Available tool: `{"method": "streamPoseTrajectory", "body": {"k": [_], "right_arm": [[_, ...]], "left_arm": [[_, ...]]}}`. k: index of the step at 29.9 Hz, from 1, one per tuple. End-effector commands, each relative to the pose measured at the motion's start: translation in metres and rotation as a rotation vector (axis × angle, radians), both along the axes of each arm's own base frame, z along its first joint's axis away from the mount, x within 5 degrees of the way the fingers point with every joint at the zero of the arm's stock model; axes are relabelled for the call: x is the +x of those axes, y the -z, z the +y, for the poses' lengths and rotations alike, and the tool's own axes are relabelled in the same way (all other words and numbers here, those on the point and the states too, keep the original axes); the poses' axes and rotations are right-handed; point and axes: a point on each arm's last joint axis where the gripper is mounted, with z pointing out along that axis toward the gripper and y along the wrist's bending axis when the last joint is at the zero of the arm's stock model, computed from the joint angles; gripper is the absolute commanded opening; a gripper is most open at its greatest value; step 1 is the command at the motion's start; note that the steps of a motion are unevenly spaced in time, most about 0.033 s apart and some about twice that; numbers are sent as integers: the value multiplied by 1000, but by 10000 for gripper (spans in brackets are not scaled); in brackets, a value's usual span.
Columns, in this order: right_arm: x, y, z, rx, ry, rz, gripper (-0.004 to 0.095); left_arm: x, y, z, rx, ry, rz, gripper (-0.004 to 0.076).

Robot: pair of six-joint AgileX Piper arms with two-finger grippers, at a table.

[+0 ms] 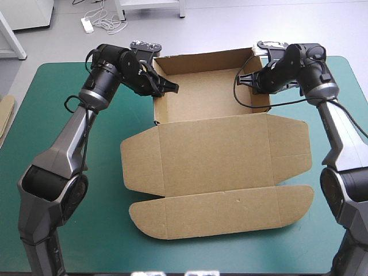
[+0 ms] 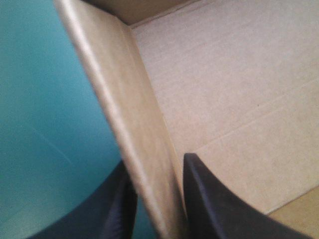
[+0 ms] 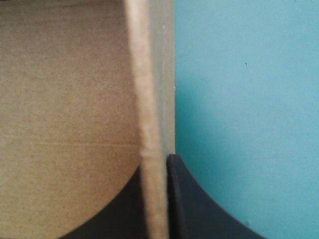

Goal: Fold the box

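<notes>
The brown box (image 1: 213,95) stands as an open tray at the table's far middle. Its lid (image 1: 218,155) and front flap (image 1: 224,210) lie flat toward the near edge. My left gripper (image 1: 165,88) straddles the tray's left wall. In the left wrist view that wall (image 2: 130,124) runs between the black fingers (image 2: 212,201) of the gripper (image 2: 157,199), which is only partly shut. My right gripper (image 1: 248,80) sits on the tray's right wall. The right wrist view shows this wall (image 3: 149,99) pinched in the gripper (image 3: 157,199), with one finger inside the tray and one outside.
The teal-green cover (image 1: 69,121) lies bare on both sides of the box and along the near edge. A piece of more brown board (image 1: 4,115) shows at the table's left edge.
</notes>
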Motion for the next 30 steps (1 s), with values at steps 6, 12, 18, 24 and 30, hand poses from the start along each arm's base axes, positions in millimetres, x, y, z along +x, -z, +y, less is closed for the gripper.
{"method": "streamPoseTrajectory", "body": {"k": [6, 12, 18, 24, 30], "right_arm": [[-7, -27, 3, 31, 9, -110, 3], [-4, -10, 26, -75, -34, -81, 3], [2, 5, 32, -81, -47, -28, 3], [7, 24, 32, -126, -63, 44, 3], [13, 41, 34, -143, -74, 104, 3]], "left_arm": [[-5, -8, 5, 55, -16, -8, 54], [3, 5, 3, 89, -13, 9, -8], [6, 8, 4, 106, -17, 9, -8], [16, 30, -2, 118, -13, 58, -8], [29, 61, -8, 97, -7, 141, -9]]}}
